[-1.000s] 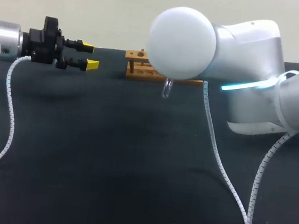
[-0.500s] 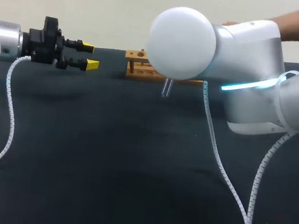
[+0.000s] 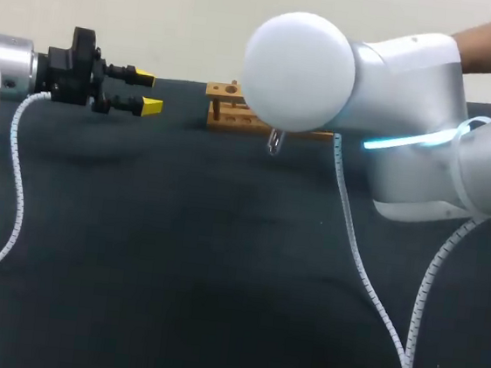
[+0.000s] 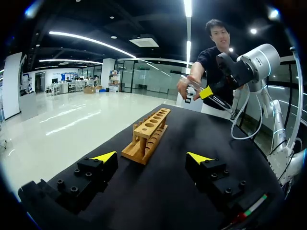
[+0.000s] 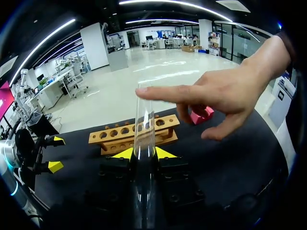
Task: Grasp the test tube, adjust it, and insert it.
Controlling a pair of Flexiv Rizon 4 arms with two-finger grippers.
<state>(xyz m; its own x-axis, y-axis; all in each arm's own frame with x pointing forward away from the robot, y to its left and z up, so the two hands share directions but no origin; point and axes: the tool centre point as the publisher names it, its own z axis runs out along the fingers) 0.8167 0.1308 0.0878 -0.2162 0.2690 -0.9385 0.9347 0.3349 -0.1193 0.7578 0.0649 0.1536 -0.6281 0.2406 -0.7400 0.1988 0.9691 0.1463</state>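
A clear test tube [image 5: 144, 125] stands upright between my right gripper's [image 5: 144, 153] yellow tips, and the gripper is shut on it. A person's hand [image 5: 218, 91] reaches over the table, one fingertip on the tube's open top. The wooden rack [image 5: 134, 134] with its row of holes lies just beyond the tube. In the head view my right arm [image 3: 396, 86] hides its gripper; only the tube's rounded end [image 3: 274, 141] shows, in front of the rack [image 3: 225, 107]. My left gripper [image 3: 147, 91] hangs open and empty to the left of the rack.
A small pink block [image 5: 201, 115] lies behind the hand, past the rack's end. The left wrist view shows the rack [image 4: 148, 133] ahead of my open left gripper [image 4: 151, 157], with the right gripper [image 4: 207, 92] and the hand [image 4: 188, 86] beyond it. White cables [image 3: 353, 248] trail over the black table [image 3: 176, 256].
A person's arm has come in from the right and reached the tube. The tube's lower end has swung slightly and shows shorter below my right arm. The left arm has kept still.
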